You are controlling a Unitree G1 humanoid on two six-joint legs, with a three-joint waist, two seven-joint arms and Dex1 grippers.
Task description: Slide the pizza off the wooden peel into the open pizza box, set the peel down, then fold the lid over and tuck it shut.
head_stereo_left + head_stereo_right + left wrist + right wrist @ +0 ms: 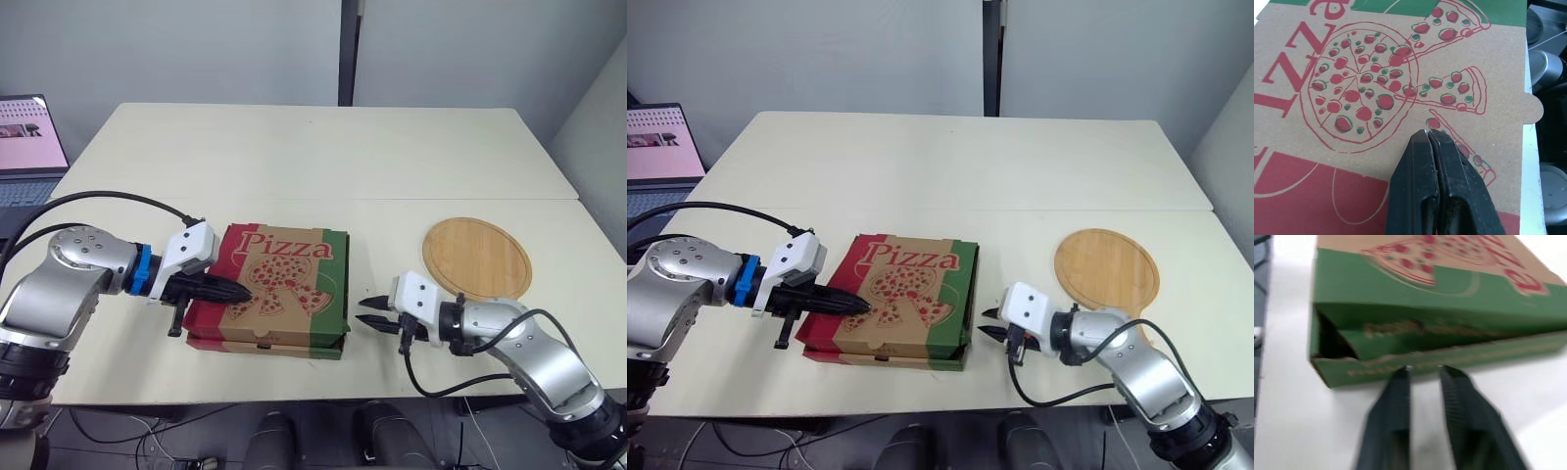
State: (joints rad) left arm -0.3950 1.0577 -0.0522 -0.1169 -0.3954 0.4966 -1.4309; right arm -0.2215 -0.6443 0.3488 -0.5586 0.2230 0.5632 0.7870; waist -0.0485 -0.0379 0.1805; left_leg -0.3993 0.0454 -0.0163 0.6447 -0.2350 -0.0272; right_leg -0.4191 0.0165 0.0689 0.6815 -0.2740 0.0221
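Left claw (238,292) reaches over the box (294,257) from its left, fingers pressed together. Right claw (372,311) points at the box's right side, fingers apart.

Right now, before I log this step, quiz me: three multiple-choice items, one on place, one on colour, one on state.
1. Where is the wooden peel? A on the floor; B on the table, right of the pizza box; C on a chair.
2. What colour is the pizza box side facing the right gripper? A green; B blue; C white.
3. The left gripper is: A wide open; B shut, over the lid; C holding the peel.
Key: B, it lies bare there; A, that wall shows green; B, its fingers meet.
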